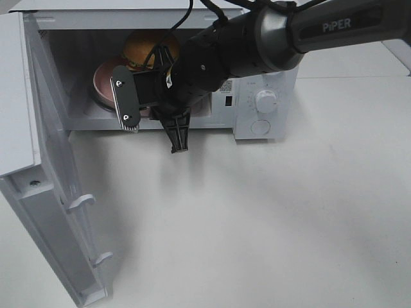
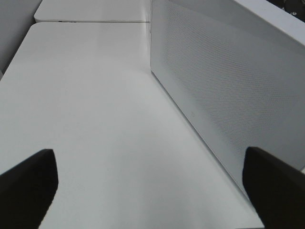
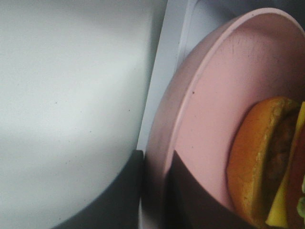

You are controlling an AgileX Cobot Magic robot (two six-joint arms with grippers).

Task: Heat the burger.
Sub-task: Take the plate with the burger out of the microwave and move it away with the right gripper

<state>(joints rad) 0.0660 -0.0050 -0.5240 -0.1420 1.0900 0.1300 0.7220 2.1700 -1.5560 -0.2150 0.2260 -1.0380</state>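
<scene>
Pink plate [image 3: 200, 119] rim pinched by right gripper [image 3: 155, 191], arm half-hiding burger [image 1: 146, 48]; left gripper [image 2: 152, 186] open.

Golden-bunned burger [image 1: 149, 48] inside microwave [image 1: 266, 122]

cavity mouth: blocked by right arm [image 1: 257, 38] reaching in over the pink plate [image 1: 103, 80] | left edge: open microwave door [image 1: 58, 212] stands out over the table | table [image 1: 270, 218] front and right: free
</scene>
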